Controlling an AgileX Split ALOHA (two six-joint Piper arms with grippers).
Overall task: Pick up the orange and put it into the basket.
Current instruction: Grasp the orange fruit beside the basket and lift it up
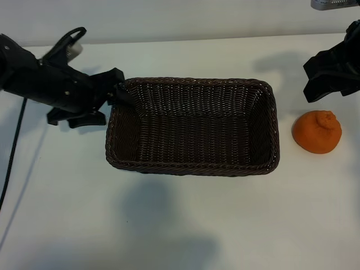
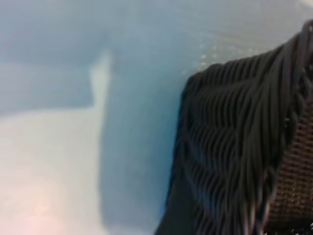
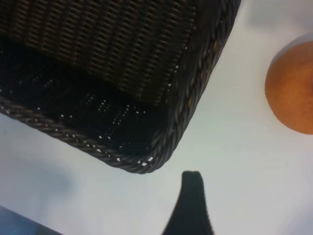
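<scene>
The orange (image 1: 316,132) lies on the white table just right of the dark wicker basket (image 1: 191,169), knobby end up. Nothing is inside the basket. My right gripper (image 1: 316,81) hovers behind the orange, open and holding nothing. In the right wrist view one dark fingertip (image 3: 191,178) shows over bare table, between the basket's corner (image 3: 190,112) and the orange (image 3: 293,93). My left gripper (image 1: 115,95) is at the basket's far left corner, open, with one finger reaching over the rim. The left wrist view shows the basket's woven wall (image 2: 234,147) up close, with bare table to its left.
The left arm's black cable (image 1: 14,152) trails down the table's left side. The white table (image 1: 180,225) stretches in front of the basket, with soft shadows on it.
</scene>
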